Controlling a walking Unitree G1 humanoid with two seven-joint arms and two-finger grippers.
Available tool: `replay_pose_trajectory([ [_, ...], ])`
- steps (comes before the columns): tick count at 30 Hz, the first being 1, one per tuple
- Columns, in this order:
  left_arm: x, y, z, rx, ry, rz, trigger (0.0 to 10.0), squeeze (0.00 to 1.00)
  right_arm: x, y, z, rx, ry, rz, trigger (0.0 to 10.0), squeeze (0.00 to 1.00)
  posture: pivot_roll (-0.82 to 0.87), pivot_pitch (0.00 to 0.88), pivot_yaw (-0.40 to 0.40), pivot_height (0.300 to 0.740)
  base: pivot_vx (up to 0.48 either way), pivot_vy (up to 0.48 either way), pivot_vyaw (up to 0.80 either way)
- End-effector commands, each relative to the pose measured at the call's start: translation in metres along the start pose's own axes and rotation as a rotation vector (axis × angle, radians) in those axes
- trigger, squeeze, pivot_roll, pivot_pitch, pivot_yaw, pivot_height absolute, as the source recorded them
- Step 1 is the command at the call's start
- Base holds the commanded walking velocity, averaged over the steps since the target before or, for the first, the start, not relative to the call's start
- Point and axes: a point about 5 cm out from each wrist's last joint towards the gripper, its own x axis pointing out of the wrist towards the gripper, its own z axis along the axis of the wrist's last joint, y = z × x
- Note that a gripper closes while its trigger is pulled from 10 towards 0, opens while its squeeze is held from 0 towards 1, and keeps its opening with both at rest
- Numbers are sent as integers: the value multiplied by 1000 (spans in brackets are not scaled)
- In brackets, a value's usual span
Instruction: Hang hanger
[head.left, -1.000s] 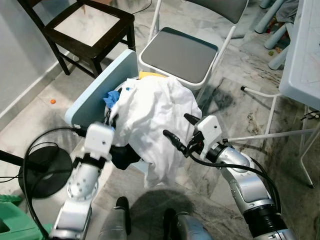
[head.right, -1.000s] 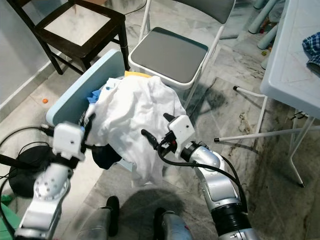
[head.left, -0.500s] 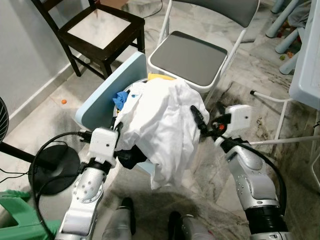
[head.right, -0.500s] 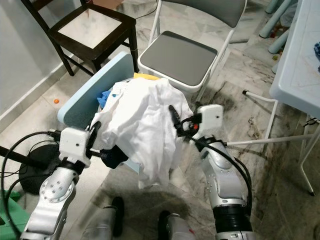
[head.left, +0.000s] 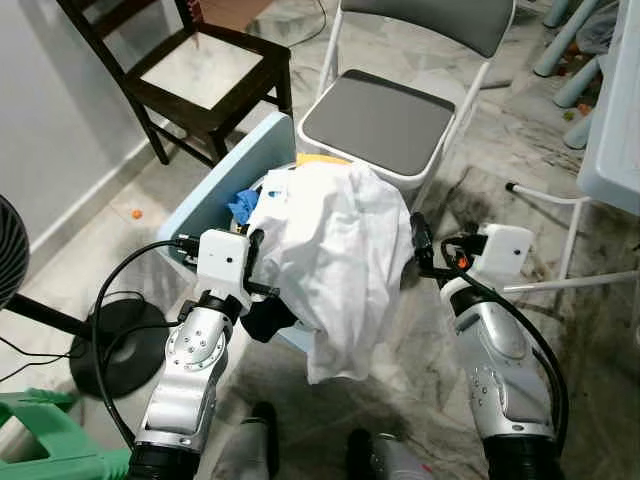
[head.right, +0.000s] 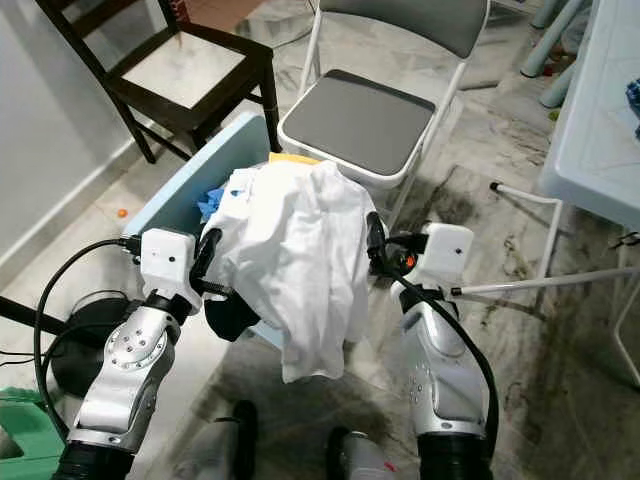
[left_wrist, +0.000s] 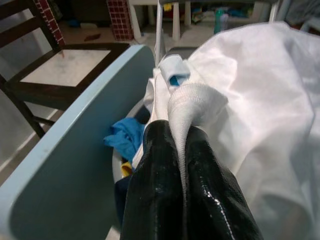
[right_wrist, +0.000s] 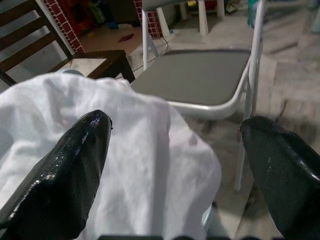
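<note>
A big white shirt lies heaped over the top of a laundry basket on a pale blue chair. This basket is the landmark here. The shirt hangs down over the basket's near side, almost to the marble floor. No hanger can be made out — the white shirt is the thing being handled.

The left end effector is at the near-left edge of the basket. Its two black fingers are pressed close together, and a rolled white edge of the shirt is pinched between them. So it is gripping the shirt. In the head views the left end effector sits right against the cloth, and a dark piece of clothing bulges out just under it.

The right end effector is at the right side of the basket, next to the shirt. Its fingers are spread wide apart and hold nothing — one fingertip is against the white cloth, the other is out in the air. In the head views the right end effector is just at the shirt's right edge.

Inside the basket, on its left, a bright blue cloth peeks out, and a bit of yellow cloth shows at the far rim.

Just past the basket stands a grey folding chair. Farther left of it is a dark wooden chair. A black fan base with a cable sits on the floor to the basket's left.
</note>
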Motion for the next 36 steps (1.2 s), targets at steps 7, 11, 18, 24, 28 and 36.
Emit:
replay_pose_trajectory([
  [7, 3, -2, -3, 30, 32, -86, 10000, 0, -6, -5, -18, 83, 39, -94, 10000, 0, 182, 228, 85, 740, 0, 0, -66],
  [11, 6, -1, -1, 16, 24, -63, 10000, 0, -8, -6, -20, 70, 55, -81, 10000, 0, 169, 228, 63, 740, 0, 0, -594],
  [18, 2, -14, -5, -29, 30, -75, 10000, 0, -3, -13, -14, 27, 59, -56, 10000, 0, 153, 234, 12, 740, 0, 0, -800],
  [24, 0, -20, -4, -68, 15, -97, 10000, 0, 2, -7, -9, 2, 53, -10, 10000, 0, 151, 235, -10, 740, 0, 0, -133],
  [28, 3, -19, 1, -64, -4, -94, 10000, 0, 5, -4, -8, -14, 55, 11, 10000, 0, 147, 236, -8, 740, 0, 0, 0],
  [36, 4, -17, 3, -60, -13, -97, 10000, 0, 5, -6, -7, -35, 53, 13, 10000, 0, 134, 243, -11, 740, 0, 0, 0],
])
